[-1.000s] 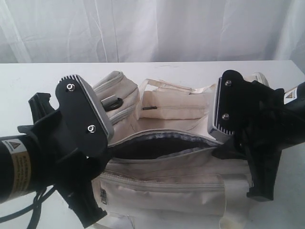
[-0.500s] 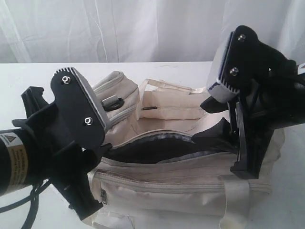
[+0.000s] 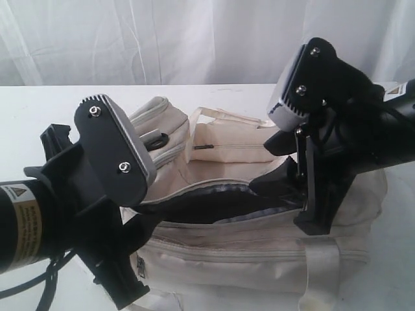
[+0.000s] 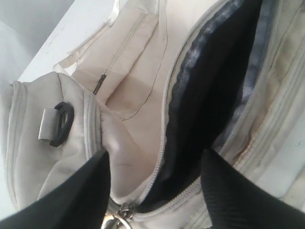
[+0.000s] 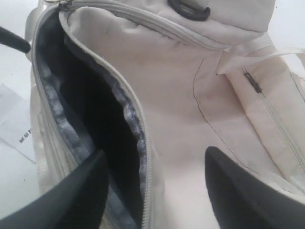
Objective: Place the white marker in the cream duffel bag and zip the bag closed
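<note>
Exterior view: cream duffel bag [image 3: 259,249] unzipped, white marker unseen. Left gripper [image 4: 155,155], right gripper [image 5: 155,152] wide, empty. Zipping probably next: pinch zip pull [image 4: 116,219], 9 o'clock end.

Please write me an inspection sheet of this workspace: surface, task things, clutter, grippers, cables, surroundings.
Surface: white table, carrying the bag.
Job's things: cream duffel bag, main zipper open, dark lining showing; white marker not seen in any view.
Clutter: white printed slip beside the bag.
Grippers: left gripper open above the zipper's end; right gripper open above the bag's opening; neither holds anything.
Cables: black cable at the exterior view's lower left corner.
Surroundings: white curtain behind the table.
</note>
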Controlling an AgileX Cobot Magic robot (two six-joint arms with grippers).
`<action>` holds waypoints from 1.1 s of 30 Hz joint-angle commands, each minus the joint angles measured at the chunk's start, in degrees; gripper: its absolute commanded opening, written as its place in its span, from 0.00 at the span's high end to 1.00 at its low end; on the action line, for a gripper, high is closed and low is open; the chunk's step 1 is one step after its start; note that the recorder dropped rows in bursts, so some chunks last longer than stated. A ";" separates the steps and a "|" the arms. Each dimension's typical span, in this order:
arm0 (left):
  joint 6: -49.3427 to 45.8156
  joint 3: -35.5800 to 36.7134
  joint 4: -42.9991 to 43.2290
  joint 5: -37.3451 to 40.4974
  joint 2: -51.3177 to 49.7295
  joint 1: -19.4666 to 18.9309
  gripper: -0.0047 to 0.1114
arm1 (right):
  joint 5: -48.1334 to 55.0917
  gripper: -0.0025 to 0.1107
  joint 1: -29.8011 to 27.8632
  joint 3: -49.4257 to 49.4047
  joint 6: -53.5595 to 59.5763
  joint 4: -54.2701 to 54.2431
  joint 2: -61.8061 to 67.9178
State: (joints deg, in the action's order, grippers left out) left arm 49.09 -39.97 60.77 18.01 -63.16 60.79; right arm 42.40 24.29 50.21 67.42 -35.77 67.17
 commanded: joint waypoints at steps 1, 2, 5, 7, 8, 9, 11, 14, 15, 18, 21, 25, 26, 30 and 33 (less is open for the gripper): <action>0.00 -0.71 -0.39 -1.74 0.47 -0.16 0.43 | 0.40 0.48 -0.29 0.44 1.35 -2.54 1.01; 0.00 -0.80 -0.65 -2.67 0.47 -0.16 0.43 | 0.51 0.48 -0.29 0.44 1.89 -2.95 1.01; 0.00 -0.80 -0.96 -6.16 0.47 -0.06 0.43 | 0.35 0.48 -0.29 0.44 3.00 -3.42 1.01; 0.00 -0.80 -1.45 -7.24 0.47 -0.06 0.43 | 0.29 0.48 -0.29 0.44 3.00 -3.42 1.16; 0.00 -0.80 -1.45 -7.30 0.47 -0.06 0.43 | 0.29 0.48 -0.29 0.44 3.00 -3.42 1.29; 0.00 -0.80 -1.45 -7.30 0.47 -0.06 0.43 | 0.52 0.48 -0.29 0.44 3.00 -3.42 1.71; 0.00 -0.80 -1.45 -7.30 0.47 -0.06 0.43 | 0.66 0.48 -0.29 0.44 3.00 -3.42 2.68; -1.94 -0.80 -1.57 -7.64 0.47 0.69 0.43 | 0.79 0.48 -0.29 0.44 3.00 -3.42 3.81; -3.80 -0.80 -1.66 -7.75 0.47 1.51 0.43 | 0.79 0.48 -0.29 0.44 3.00 -3.42 4.10; -7.15 -0.80 -3.07 -7.32 0.47 4.19 0.43 | 0.79 0.48 -0.29 0.44 3.00 -3.42 4.35; -8.04 -0.80 -6.75 -3.56 0.47 6.38 0.43 | 0.79 0.48 -0.29 0.44 3.00 -3.42 4.35; -17.28 -0.80 -12.29 -0.40 0.47 7.99 0.43 | 0.79 0.48 -0.29 0.44 3.00 -3.42 4.35; -18.95 -0.80 -13.46 -0.40 0.47 7.99 0.43 | 0.68 0.48 -0.29 0.44 3.00 -3.42 4.37; -21.05 -0.80 -13.63 -0.82 0.21 7.99 0.43 | 0.68 0.48 -0.29 0.44 3.00 -3.42 4.37; -21.05 -0.80 -11.15 -1.69 -0.49 7.99 0.43 | 0.68 0.49 -0.29 0.44 3.00 -3.42 4.37</action>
State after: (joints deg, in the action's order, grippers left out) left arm 28.62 -40.49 47.73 16.50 -63.27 68.39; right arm 42.89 24.29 50.21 69.83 -38.66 71.43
